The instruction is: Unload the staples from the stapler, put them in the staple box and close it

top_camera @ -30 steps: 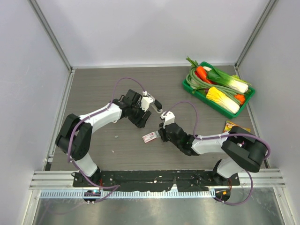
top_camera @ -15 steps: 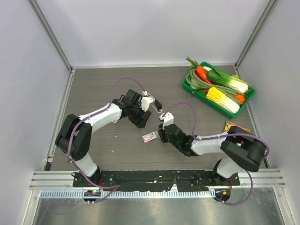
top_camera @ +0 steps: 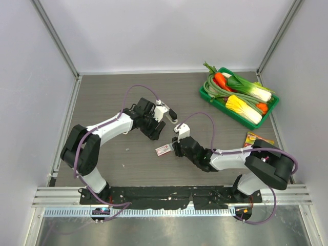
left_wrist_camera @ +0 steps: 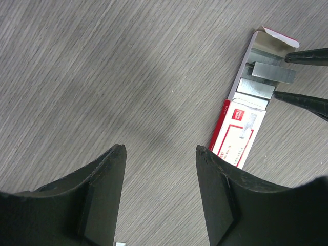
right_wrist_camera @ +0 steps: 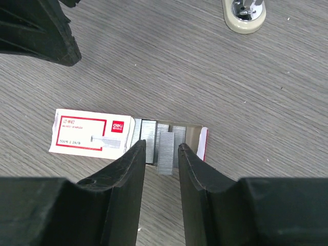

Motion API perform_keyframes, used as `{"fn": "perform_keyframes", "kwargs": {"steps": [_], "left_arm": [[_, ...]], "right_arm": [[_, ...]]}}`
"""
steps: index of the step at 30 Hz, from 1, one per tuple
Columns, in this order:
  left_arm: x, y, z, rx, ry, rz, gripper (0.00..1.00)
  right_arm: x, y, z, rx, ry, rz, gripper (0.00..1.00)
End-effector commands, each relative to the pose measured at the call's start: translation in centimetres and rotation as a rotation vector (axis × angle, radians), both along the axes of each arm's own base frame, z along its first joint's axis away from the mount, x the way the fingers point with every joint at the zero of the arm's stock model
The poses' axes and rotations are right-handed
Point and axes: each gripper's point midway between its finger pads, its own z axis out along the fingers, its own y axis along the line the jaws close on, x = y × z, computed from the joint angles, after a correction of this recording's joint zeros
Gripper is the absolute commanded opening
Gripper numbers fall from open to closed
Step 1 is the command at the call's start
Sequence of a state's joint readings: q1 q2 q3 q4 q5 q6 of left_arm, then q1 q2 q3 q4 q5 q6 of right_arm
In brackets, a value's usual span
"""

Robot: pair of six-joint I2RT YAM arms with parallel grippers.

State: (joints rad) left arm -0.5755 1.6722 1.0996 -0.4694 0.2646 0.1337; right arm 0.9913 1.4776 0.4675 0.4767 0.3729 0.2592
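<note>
The stapler (top_camera: 173, 114) lies behind the two grippers; only its pale end with shiny metal shows at the top of the right wrist view (right_wrist_camera: 244, 13). A red-and-white staple box (top_camera: 163, 149) lies open on the table (right_wrist_camera: 92, 132) (left_wrist_camera: 241, 133), with staple strips in its open end. One loose staple strip (right_wrist_camera: 165, 154) (left_wrist_camera: 274, 72) lies half out of the box, between the tips of my right gripper (right_wrist_camera: 161, 145) (top_camera: 174, 148). Its jaws stand narrowly apart with small gaps on both sides of the strip. My left gripper (left_wrist_camera: 160, 149) (top_camera: 156, 130) is open and empty just behind the box.
A green tray (top_camera: 205, 93) of toy vegetables stands at the back right. A small yellow packet (top_camera: 256, 138) lies by the right wall. Grey walls close in the table on three sides.
My right gripper has edged a little left toward the box. The left arm and the box have not moved.
</note>
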Motion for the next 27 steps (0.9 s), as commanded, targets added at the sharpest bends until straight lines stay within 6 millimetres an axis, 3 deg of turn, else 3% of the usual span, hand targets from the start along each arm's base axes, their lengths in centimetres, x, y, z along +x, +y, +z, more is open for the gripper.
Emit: {"fn": "perform_keyframes", "kwargs": {"steps": [1, 5, 11, 19, 27], "left_arm": [[0.3, -0.5, 2.1, -0.049, -0.029, 0.003, 0.61], [0.3, -0.5, 2.0, -0.048, -0.028, 0.003, 0.60], [0.5, -1.0, 2.1, -0.060, -0.017, 0.007, 0.60], [0.6, -1.2, 2.0, -0.065, -0.010, 0.004, 0.60], [0.6, -1.1, 1.8, -0.058, -0.008, 0.003, 0.60]], "right_arm": [[0.8, 0.7, 2.9, 0.050, -0.064, -0.013, 0.37], [0.9, 0.0, 3.7, 0.051, -0.077, -0.041, 0.28], [0.1, -1.2, 3.5, 0.046, -0.057, -0.052, 0.01], [-1.7, -1.6, 1.9, 0.047, 0.007, 0.002, 0.01], [-2.1, -1.1, 1.3, 0.050, 0.027, 0.028, 0.01]]}}
